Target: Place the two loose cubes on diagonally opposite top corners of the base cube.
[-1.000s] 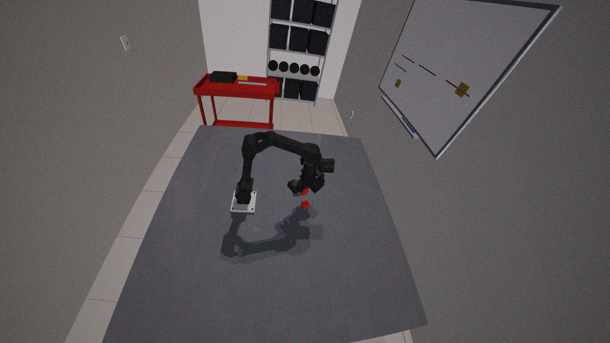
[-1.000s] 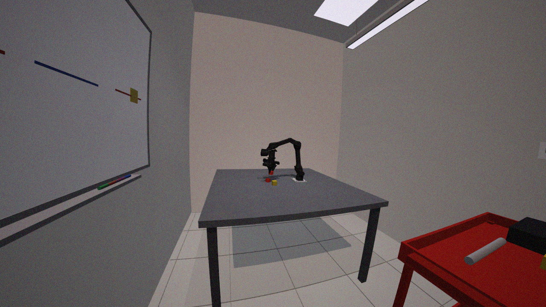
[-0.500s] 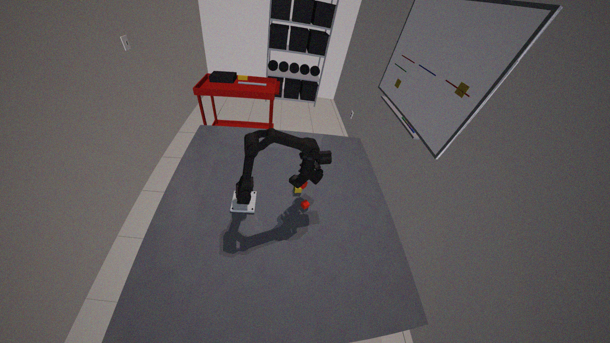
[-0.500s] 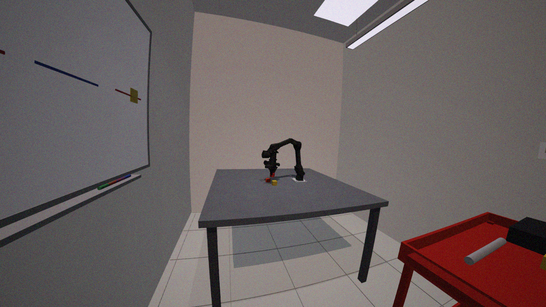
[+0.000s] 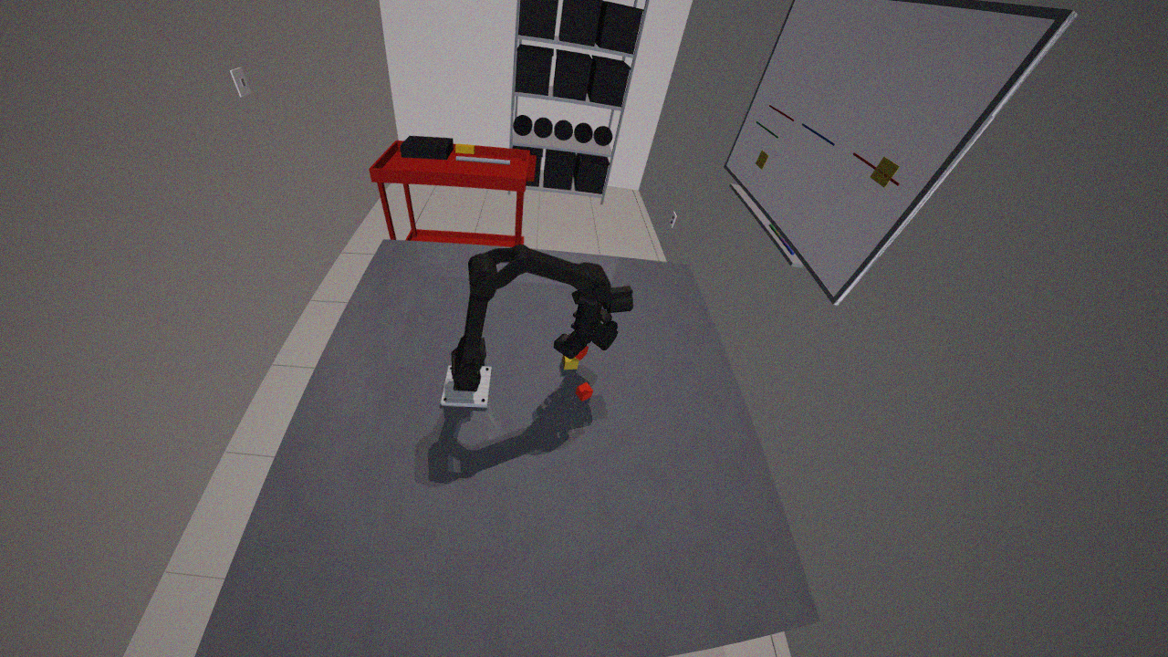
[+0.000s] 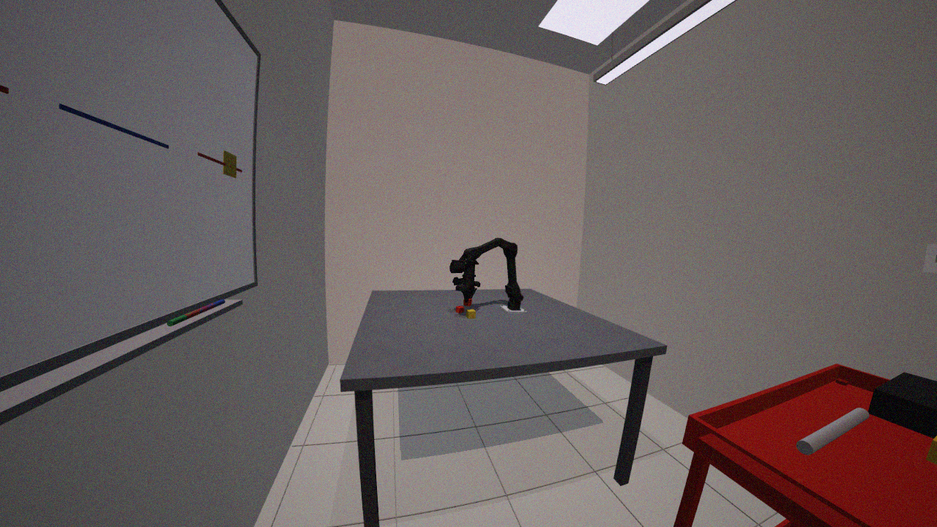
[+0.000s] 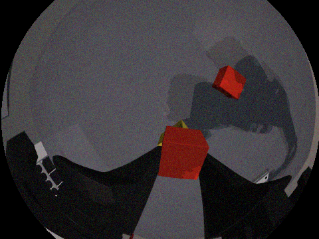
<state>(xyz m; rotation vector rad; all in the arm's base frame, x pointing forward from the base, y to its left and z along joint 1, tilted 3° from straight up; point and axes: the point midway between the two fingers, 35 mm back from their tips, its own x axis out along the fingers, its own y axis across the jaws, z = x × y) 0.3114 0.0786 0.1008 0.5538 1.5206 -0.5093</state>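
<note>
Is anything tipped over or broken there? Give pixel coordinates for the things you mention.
Nothing stands out. The gripper [image 7: 181, 153] grips one red cube [image 7: 183, 153]; another red cube [image 5: 584, 391] [image 6: 459, 309] [image 7: 229, 82] and the yellow cube [image 5: 570, 363] [image 6: 471, 314] [image 7: 181, 125] show no damage.

counter room: open stretch [image 5: 505, 555] toward top view's lower edge | below tool [image 5: 578, 347] [image 6: 467, 300] [image 7: 181, 153]: yellow cube [image 5: 570, 363] [image 6: 471, 314] [image 7: 181, 125], partly hidden by held red cube [image 5: 581, 352] [image 6: 468, 301] [image 7: 183, 154] | beside: loose red cube [image 5: 584, 391] [image 6: 459, 309] [image 7: 230, 83], apart, bare counter [image 5: 327, 523] [image 6: 504, 347] [image 7: 116, 66] between
</note>
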